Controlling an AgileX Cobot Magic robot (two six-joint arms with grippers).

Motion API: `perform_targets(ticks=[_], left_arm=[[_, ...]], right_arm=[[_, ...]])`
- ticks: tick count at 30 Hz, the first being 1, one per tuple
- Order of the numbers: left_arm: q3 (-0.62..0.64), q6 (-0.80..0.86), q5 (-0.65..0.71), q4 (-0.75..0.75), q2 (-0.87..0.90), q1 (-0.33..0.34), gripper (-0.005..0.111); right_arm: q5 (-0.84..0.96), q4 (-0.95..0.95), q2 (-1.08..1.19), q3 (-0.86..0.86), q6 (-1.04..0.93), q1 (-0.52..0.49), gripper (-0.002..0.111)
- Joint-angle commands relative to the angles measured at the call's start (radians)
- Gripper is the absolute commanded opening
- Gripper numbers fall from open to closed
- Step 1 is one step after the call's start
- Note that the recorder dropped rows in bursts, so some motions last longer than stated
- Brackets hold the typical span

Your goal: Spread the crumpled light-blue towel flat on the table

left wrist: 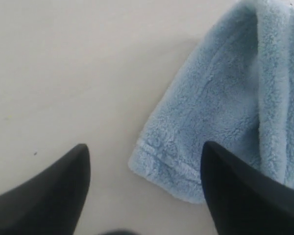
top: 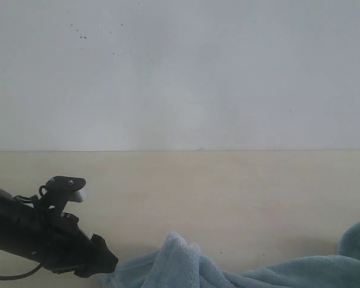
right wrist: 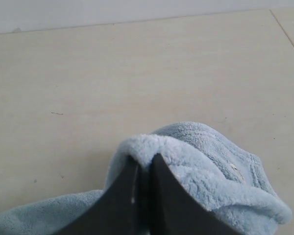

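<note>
The light-blue towel (top: 186,267) lies crumpled along the near edge of the beige table (top: 228,186), with one fold peaked near the middle and another bulge at the far right. My left gripper (left wrist: 144,161) hovers open over a hemmed corner of the towel (left wrist: 225,112); one finger is over bare table, the other over the cloth. In the exterior view only the left arm (top: 45,231) shows, just left of the towel's end. My right gripper (right wrist: 144,161) is shut on a raised fold of the towel (right wrist: 201,161). The white tag is not visible.
A white-grey wall (top: 180,72) rises behind the table's far edge. Bare table surface stretches between the towel and the wall. A seam (right wrist: 286,34) crosses the table in the right wrist view.
</note>
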Motion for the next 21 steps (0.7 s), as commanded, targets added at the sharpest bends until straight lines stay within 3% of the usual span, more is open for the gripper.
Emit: perform_targets(ticks=[1,13,21], left_arm=[[0.005,0.063,-0.021,-0.062,0.03,-0.02,0.061],[0.005,0.161,0.034,-0.187,0.097,-0.02,0.061],[0.005,0.198,-0.024,-0.211,0.131,-0.067,0.061]], right_arm=[[-0.029,-0.004,-0.005,0.003,-0.003,0.001,0.001],[-0.036,-0.004,-0.005,0.003,-0.007,0.001,0.001],[-0.033,-0.004,-0.005,0.003,-0.009,0.001,0.001]])
